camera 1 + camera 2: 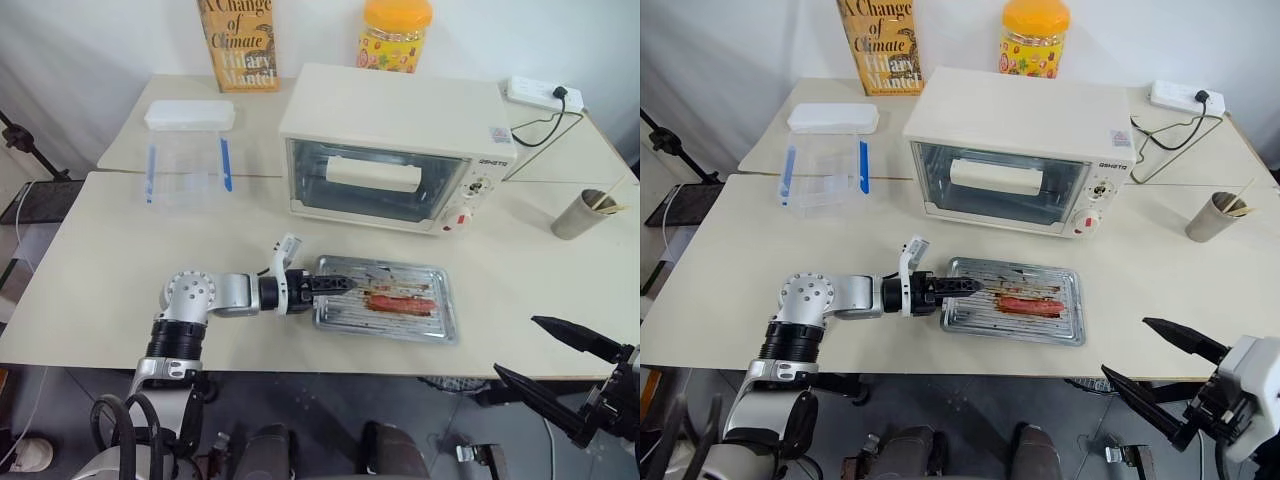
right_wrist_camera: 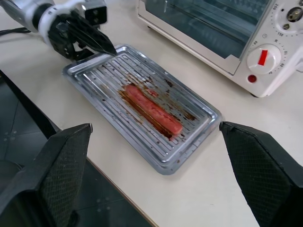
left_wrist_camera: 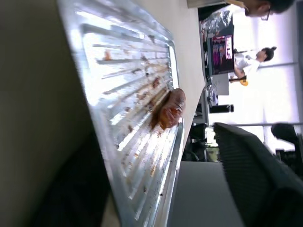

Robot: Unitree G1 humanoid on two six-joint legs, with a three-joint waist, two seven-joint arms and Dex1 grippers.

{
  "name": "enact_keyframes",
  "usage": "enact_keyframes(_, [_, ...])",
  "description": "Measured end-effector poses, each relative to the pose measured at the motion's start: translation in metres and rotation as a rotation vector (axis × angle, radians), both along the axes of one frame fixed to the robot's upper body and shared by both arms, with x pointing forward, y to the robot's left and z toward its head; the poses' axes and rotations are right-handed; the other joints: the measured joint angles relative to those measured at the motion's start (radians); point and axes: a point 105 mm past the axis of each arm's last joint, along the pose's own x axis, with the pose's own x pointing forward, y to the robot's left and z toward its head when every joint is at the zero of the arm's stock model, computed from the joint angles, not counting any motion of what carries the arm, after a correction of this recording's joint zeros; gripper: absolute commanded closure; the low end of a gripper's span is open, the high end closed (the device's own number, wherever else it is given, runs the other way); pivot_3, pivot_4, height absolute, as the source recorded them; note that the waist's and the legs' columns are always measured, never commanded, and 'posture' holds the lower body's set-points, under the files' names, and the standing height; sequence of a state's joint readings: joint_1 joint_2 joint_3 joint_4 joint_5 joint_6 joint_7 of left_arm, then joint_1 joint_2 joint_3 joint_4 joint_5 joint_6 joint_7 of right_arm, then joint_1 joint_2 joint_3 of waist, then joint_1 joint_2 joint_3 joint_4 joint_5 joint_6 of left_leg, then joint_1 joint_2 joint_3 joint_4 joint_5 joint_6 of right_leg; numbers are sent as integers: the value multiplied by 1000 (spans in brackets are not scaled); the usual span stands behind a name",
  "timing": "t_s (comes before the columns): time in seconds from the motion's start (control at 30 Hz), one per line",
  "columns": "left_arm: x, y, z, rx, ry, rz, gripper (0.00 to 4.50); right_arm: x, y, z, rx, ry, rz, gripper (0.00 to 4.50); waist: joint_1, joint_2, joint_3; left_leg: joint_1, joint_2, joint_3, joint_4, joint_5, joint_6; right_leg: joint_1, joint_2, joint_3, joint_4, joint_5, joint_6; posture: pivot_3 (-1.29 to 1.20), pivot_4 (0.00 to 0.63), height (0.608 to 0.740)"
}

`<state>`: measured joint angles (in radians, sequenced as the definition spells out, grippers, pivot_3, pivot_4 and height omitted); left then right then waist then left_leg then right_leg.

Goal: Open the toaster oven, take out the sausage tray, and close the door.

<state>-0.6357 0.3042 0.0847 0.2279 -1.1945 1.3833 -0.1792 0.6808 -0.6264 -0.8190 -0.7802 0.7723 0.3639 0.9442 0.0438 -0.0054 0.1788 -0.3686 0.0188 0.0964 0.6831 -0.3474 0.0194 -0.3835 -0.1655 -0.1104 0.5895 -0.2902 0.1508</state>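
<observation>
The table [image 1: 100,270] is carrying everything. The toaster oven [image 1: 395,110] is sitting toward its far side, and the door [image 1: 375,185] is standing upright against the front with its bar handle up, so it is looking closed. The sausage tray [image 1: 340,312] is lying flat on the table at the oven's 6 o'clock, near it but apart, with the sausage [image 1: 400,303] resting in it.

The left gripper [image 1: 335,284] is reaching level over the tray's 9 o'clock rim. It is opening and letting that rim go. The right gripper [image 1: 516,345] is hanging at the tray's 4 o'clock, past the table's near edge, spread wide and carrying nothing.

Judging by this, the task is nearing its end: the step in hand is setting the tray down. The next move is calling for the left claw to be clear of the rim, then to be backing toward 9 o'clock without dragging the tray.
</observation>
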Motion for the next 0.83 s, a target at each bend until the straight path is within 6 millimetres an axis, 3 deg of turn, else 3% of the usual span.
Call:
enact_keyframes(0.1, [-4,21,5,66,-122,22,45,5,0,-2,6,-2,29,0,-15,0,0,0,1,0,0,0,0,0,1,0,0,0,0,0,150,740])
enact_keyframes(0.33, [-25,114,16,257,-558,27,45,30,-4,-7,32,-18,102,0,-28,2,0,-3,1,7,-3,0,-1,-9,1,4,1,-1,-2,0,150,740])
enact_keyframes(0.53, [-44,148,13,358,-1030,-63,45,49,-1,-14,29,-48,153,0,-13,2,0,-5,7,7,-2,-2,-1,-10,-1,4,-3,-1,-2,0,150,740])
enact_keyframes(0.7, [-53,168,15,423,-1149,-68,45,45,14,-13,22,-73,324,0,-19,2,0,-4,9,10,-2,-3,1,-10,0,3,1,0,-2,0,150,740])
enact_keyframes(0.83, [-52,170,22,424,-1203,-39,45,46,10,-20,-9,-81,346,0,-19,2,0,-4,9,10,-1,-2,1,-10,0,3,2,0,-1,0,150,740])
